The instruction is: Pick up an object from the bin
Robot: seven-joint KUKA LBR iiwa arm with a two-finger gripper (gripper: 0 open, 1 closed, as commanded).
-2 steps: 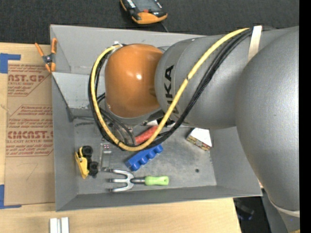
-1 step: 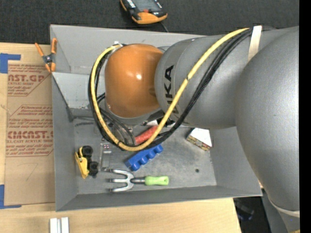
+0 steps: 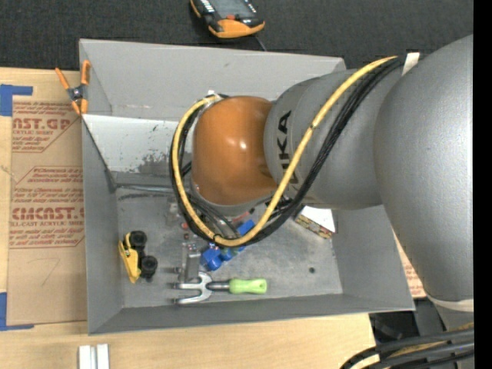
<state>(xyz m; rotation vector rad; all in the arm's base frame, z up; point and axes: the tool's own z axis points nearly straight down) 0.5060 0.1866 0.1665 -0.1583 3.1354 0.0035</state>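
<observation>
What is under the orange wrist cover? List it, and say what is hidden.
A blue piece pokes out below the orange cover. The bin floor directly beneath is covered.

I count one bin (image 3: pixel 100 206). Inside: yellow toy car (image 3: pixel 132 254), one. Green-handled tool (image 3: pixel 231 286) with forked metal end, one. White card (image 3: pixel 321 221), one, partly under arm. Blue bits (image 3: pixel 211 258): I see two patches, can't tell whether one thing or two.
</observation>
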